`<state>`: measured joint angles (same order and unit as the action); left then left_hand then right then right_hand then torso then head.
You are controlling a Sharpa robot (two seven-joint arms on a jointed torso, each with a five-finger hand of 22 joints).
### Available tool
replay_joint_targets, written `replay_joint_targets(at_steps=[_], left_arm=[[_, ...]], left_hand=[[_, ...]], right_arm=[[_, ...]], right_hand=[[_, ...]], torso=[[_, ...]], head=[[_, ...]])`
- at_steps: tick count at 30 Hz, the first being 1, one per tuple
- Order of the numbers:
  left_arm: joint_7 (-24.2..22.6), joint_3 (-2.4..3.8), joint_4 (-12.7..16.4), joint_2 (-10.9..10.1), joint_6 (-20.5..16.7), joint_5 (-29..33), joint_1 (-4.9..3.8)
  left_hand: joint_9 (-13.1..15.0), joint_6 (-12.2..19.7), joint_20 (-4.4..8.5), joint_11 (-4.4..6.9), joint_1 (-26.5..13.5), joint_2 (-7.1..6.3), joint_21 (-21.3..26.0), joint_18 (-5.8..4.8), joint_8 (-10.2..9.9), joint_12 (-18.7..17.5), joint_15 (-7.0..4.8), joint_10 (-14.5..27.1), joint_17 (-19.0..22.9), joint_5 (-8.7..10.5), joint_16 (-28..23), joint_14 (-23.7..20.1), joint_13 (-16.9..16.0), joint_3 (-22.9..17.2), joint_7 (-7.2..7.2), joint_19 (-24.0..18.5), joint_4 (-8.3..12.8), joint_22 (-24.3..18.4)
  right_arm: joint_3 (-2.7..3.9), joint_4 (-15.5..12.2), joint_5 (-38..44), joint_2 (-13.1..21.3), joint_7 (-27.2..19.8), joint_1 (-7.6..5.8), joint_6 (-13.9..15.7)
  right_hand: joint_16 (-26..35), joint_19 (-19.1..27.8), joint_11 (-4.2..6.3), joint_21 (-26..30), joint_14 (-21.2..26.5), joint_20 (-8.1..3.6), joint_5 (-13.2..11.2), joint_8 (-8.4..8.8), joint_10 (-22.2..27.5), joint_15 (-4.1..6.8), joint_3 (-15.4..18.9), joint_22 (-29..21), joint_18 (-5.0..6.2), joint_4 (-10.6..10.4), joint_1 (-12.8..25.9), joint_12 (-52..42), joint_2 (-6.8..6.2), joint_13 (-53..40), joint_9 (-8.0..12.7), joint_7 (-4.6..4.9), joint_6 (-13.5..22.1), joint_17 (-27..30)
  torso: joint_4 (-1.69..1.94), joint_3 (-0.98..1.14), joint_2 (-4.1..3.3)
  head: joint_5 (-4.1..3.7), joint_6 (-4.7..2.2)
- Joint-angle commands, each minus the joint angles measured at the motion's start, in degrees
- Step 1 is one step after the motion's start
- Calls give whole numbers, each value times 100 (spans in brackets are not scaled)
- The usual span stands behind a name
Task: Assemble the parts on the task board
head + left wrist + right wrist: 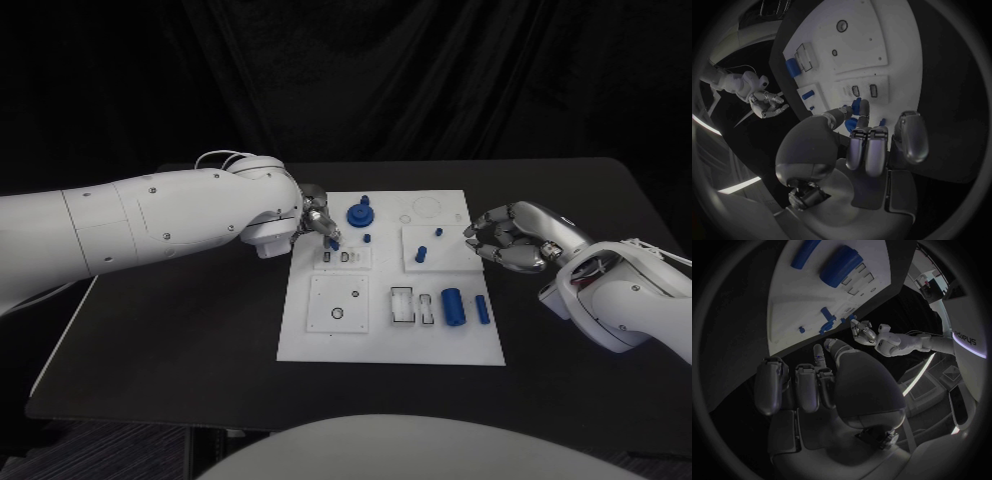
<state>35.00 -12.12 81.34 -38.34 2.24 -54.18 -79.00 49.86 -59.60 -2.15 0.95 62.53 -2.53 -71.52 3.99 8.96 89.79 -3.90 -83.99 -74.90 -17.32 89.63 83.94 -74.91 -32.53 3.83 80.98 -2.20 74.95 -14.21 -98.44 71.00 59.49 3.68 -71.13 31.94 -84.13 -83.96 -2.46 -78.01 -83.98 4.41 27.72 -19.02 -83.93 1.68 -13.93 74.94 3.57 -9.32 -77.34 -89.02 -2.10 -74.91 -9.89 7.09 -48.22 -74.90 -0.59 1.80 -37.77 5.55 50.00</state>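
White task board (433, 345) lies mid-table. At its ten o'clock corner the left hand (316, 221) pinches a small blue peg (333, 242) in its fingertips (just above two small slots). At three o'clock, off the board's edge, the right hand (505, 240) hovers, fingers curled in on nothing. Toward five o'clock lie a thick blue cylinder (453, 306) and a slimmer blue rod (482, 310), side by side.

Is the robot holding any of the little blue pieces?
Yes. The left hand pinches a small blue part by its top end. The right hand holds nothing.
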Motion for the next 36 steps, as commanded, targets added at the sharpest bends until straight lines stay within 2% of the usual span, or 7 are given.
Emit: replay_joint_targets(at_steps=[1, 13, 17, 26, 36], left_arm=[[-61, 4, 44, -12, -467, 101, 34], [-248, 4, 86, -14, -650, 101, 243], [-279, 4, 93, -17, -654, 101, 287], [-381, 4, 101, -14, -703, 101, 341], [-440, 4, 144, -37, -694, 101, 377]], left_hand=[[20, 9, -14, 24, -51, 22, 64, 41, 40, 21, -28, -601, -1510, -84, 37, 606, -1509, -292, -64, -57, 265, 885], [37, 58, -20, 10, -74, 60, 226, 71, 37, 21, -18, -601, -1510, -175, 37, 606, -1509, -264, -49, -126, 242, 834], [38, 62, -21, 9, -79, 64, 239, 73, 37, 21, -17, -601, -1510, -179, 37, 606, -1509, -259, -47, -131, 236, 830], [40, 68, -23, 7, -83, 75, 254, 76, 36, 21, -15, -601, -1510, -192, 37, 606, -1509, -257, -46, -136, 228, 826], [41, 70, -23, 7, -83, 77, 260, 77, 36, 21, -15, -601, -1510, -197, 37, 606, -1509, -256, -46, -138, 227, 824]], right_arm=[[3, -2, -3, -1, 96, -3, 0], [3, -8, -23, -2, 103, -3, -11], [3, -3, -25, -3, 107, -3, -15], [3, -2, -25, -6, 106, -3, -18], [3, -1, -27, -7, 107, -3, -13]], right_hand=[[17, -108, 18, 17, -461, -33, 36, 13, -334, 29, -40, 869, -30, -6, 20, 16, -26, -1191, -7, -5, -7, -907], [17, -108, 18, 17, -461, -33, 36, 13, -334, 29, -40, 869, -30, -6, 20, 16, -26, -1191, -7, -5, -7, -907], [17, -108, 18, 17, -461, -33, 36, 13, -334, 29, -40, 869, -30, -6, 20, 16, -26, -1191, -7, -5, -7, -907], [17, -108, 18, 17, -461, -33, 36, 13, -334, 29, -40, 869, -30, -6, 20, 16, -26, -1191, -7, -5, -7, -907], [24, -103, 13, 31, -459, -33, 54, 27, -328, 27, -62, 864, -27, 6, 9, 19, -38, -1184, -2, 3, 20, -900]], torso=[[0, -1, -1], [2, 2, 1], [3, 1, 3], [5, -8, -6], [6, -4, 0]], head=[[3, 0], [6, 0], [16, 0], [17, 0], [11, 0]])
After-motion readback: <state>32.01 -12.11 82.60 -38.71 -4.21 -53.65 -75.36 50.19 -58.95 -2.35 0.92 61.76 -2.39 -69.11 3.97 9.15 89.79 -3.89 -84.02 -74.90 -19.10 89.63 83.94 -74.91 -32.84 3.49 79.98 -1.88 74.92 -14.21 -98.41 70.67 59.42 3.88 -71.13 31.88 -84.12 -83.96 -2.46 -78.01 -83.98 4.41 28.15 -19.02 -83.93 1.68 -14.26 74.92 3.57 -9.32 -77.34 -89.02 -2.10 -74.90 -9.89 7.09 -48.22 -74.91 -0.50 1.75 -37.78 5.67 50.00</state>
